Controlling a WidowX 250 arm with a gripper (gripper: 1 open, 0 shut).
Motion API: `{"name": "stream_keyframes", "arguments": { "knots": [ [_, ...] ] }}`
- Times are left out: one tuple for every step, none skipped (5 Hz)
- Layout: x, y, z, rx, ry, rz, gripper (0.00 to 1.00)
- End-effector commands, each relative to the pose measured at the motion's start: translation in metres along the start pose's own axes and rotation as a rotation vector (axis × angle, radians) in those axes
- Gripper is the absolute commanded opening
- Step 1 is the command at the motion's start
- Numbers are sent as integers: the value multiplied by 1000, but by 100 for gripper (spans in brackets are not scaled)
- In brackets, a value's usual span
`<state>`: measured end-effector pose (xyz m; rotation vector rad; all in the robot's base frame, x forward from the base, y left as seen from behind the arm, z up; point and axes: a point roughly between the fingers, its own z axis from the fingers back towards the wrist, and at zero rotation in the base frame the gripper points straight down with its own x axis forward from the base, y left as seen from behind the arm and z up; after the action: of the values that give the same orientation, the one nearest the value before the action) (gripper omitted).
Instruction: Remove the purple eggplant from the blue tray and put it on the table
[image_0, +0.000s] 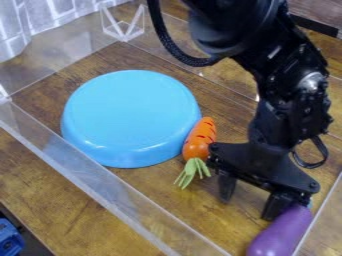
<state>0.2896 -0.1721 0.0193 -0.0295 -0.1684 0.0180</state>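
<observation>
Spread wide and seemingly holding nothing, the fingers (251, 198) could, swinging right, roll the purple eggplant (279, 234) across the tabletop (160, 188).

Inspection from my remote station: the purple eggplant (279, 235) runs out past the lower border, below my gripper (250, 193), so its far end is cut off; its upper tip lies against the dark fingers, and I cannot tell whether they touch it; the fingertips are dark and lack detail, their exact spacing unreadable; above the gripper, the arm (247, 30) leaves through the top border; far to the gripper's lower left, a blue object (10, 238) is cut by the left border, identity undetermined; the table surface (140, 195) directly behind the gripper is hidden
</observation>
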Motion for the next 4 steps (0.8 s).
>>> {"name": "stream_keyframes", "arguments": {
  "knots": [
    [-5,-20,7,-31,-8,-7,100],
    [-7,-25,7,-30,-1,22,100],
    [-10,-23,8,-38,7,3,100],
    [-14,-21,9,-48,15,-15,0]
  ]
}}
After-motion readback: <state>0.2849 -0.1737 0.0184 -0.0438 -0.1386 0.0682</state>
